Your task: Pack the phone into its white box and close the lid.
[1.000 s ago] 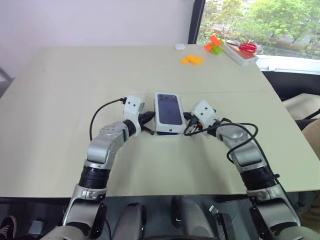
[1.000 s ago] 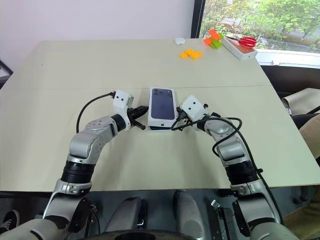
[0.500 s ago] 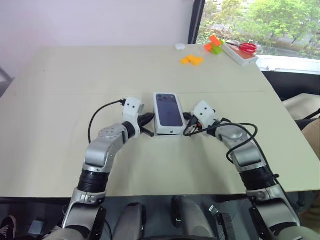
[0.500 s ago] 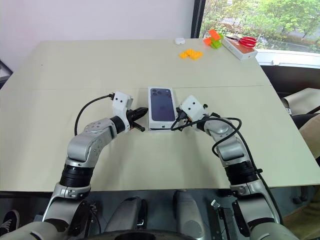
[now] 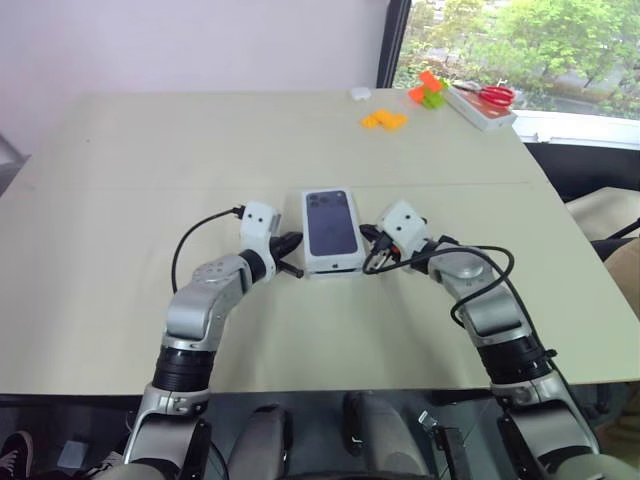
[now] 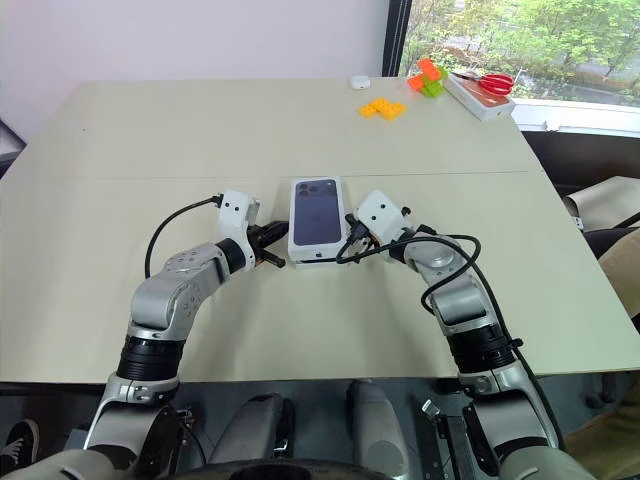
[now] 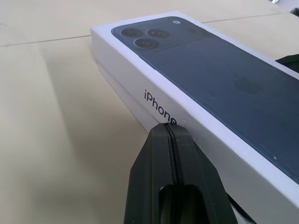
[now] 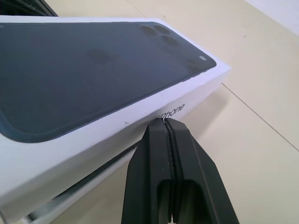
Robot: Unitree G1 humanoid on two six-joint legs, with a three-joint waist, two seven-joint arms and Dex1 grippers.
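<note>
- Left pincer point(image 5: 291, 256), fingers pressed together with nothing between them, has its tip against the left long side of the lid point(image 5: 333, 222), right by the printed "iPhone" lettering that the left wrist view shows.
- Right pincer point(image 6: 349, 232), likewise closed and empty, has its tip against the opposite long side of the lid, so the two tips flank the package from 9 and 3 o'clock.
- Lid sits on the box point(image 8: 88, 179) near the middle of the desk point(image 5: 120, 150), its printed phone back facing up and the camera lenses toward 12 o'clock.
- Seating looks incomplete: in both wrist views a band of the box wall is exposed beneath the lid's lower edge, with a dark gap along it.
- Phone itself cannot be seen; presumably it lies inside under the lid.
- Step in hand, as I judge it, is the closing one: squaring and settling the lid onto the box.
- Next move calls for a downward press on the lid's top or rim rather than more side pressure, kept even on both sides so the lid slides down without jamming askew or pushing the whole package across the desk.
- Loose orange blocks point(image 5: 384, 120) lie well apart at about 1 o'clock and play no part.
</note>
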